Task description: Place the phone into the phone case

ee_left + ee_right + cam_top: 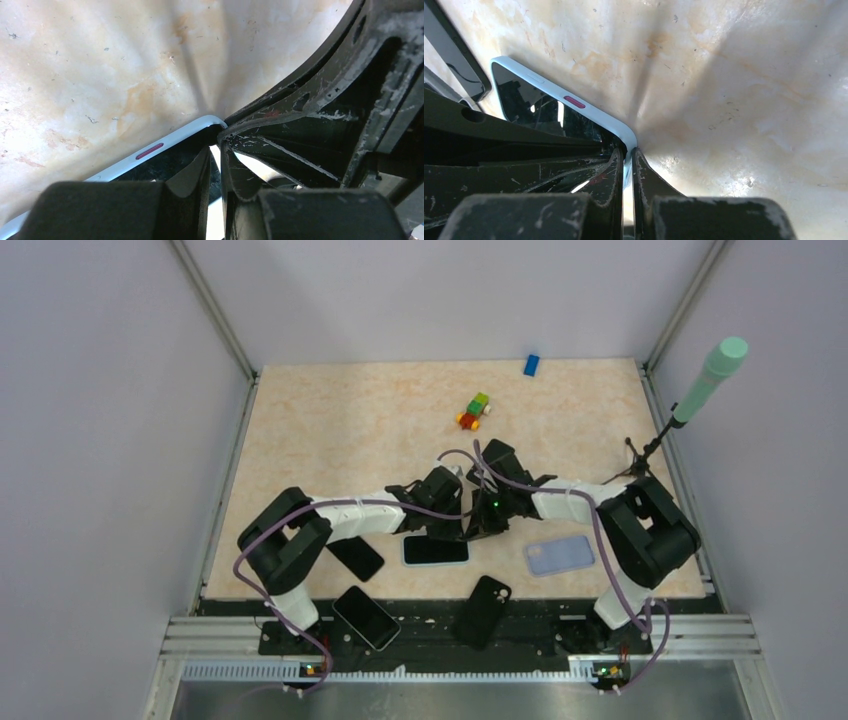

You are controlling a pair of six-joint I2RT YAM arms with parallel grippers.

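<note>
A black-screened phone (436,550) lies flat on the table inside a pale blue phone case, whose rim (589,107) carries a red side button. Both grippers meet at its right end. My right gripper (626,155) is shut on the case rim at the phone's corner, and the pale strip runs between its fingers. My left gripper (216,147) is over the screen (175,160) by that same corner. Its fingers are almost together, with only a thin slit between them and nothing in it. The right gripper's black finger (310,100) crosses just beside it.
A lavender case (560,555) lies to the right and a black phone (355,558) to the left. Another phone (366,617) and a black case (482,610) rest at the near edge. Toy bricks (474,412), a blue brick (531,364) and a green-tipped stand (710,375) are farther back.
</note>
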